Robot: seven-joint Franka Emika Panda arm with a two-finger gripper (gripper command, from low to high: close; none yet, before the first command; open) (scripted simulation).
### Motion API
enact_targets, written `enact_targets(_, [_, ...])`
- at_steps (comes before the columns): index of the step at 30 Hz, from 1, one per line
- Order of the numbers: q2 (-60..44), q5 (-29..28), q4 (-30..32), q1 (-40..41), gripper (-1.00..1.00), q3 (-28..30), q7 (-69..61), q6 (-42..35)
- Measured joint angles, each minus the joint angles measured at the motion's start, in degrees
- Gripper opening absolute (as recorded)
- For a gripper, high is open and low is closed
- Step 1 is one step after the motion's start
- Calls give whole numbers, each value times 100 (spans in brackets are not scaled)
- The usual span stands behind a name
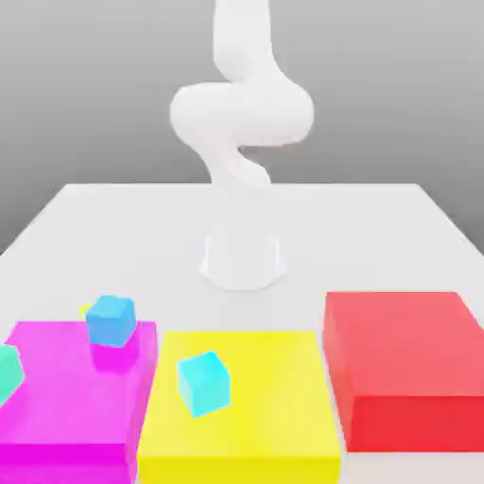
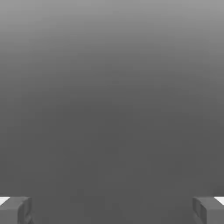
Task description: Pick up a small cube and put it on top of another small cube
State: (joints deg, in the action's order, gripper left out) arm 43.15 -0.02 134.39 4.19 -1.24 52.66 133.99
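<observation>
Showing pale, the table (image 1: 345, 241) meets grey surroundings.

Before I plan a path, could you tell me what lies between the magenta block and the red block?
In the exterior view, the flat yellow block lies between the magenta block and the red block, with a cyan cube on it.

at the exterior view's left, a rear cube (image 1: 112, 321) sits over the left block (image 1: 66, 388) before a mostly hidden cube (image 1: 85, 309), with a middle cube (image 1: 204, 384) on the middle block (image 1: 269, 392), left of the right block (image 1: 406, 340).
</observation>
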Motion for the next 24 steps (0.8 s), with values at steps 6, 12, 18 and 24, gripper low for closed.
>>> enact_targets(6, [-667,-20,640,1002,0,-248,1682,544])
enact_targets(12, [-1324,-43,1263,1954,0,-416,3318,1076])
enact_targets(18, [-1982,-59,1887,2874,0,-515,4945,1608])
enact_targets(24, [-2631,-61,2512,3745,0,-538,6555,2141])
